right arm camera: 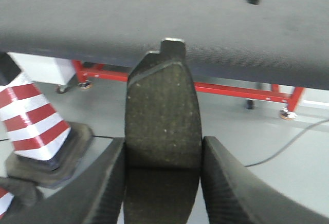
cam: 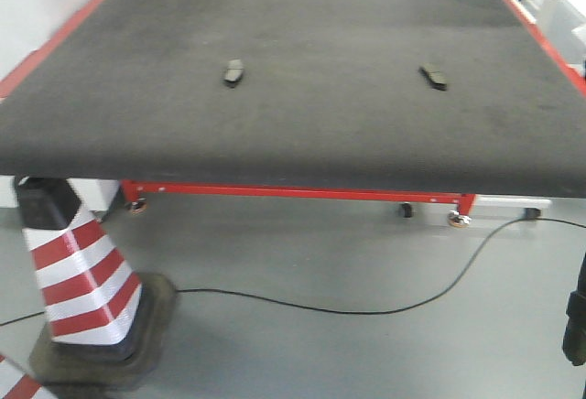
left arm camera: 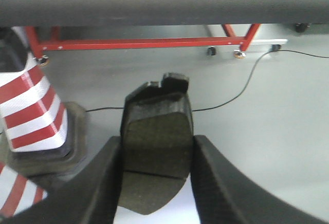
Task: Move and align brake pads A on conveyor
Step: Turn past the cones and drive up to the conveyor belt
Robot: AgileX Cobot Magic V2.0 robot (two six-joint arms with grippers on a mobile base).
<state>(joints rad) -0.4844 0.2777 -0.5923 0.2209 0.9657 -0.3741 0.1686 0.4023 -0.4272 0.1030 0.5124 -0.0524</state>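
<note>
While two brake pads lie flat on the conveyor [cam: 293, 124], the other two are each clamped in an end effector held off the belt's near edge. On the dark belt, the left-lying pad [cam: 234, 72] and the right-lying pad [cam: 434, 77] rest well apart, both about the same way in from the near edge and each clear of the red side rails. The left end effector [left arm camera: 155, 178] grips a pad [left arm camera: 157, 147] between its two black fingers [left arm camera: 100, 183], the friction face turned to the camera, its centre groove running crosswise and a tab of the backing plate sticking up at the top; here the belt's edge sits above the pad, with grey floor behind it. The right end effector [right arm camera: 163, 183] likewise grips a pad [right arm camera: 163, 126] upright between its fingers [right arm camera: 226, 183], the pad's top tab overlapping the belt's front edge in that view. A red-and-white traffic cone [cam: 78, 280] stands on the floor by the conveyor's near left corner, and a thin black cable [cam: 366, 310] trails across the floor under the red frame.
</note>
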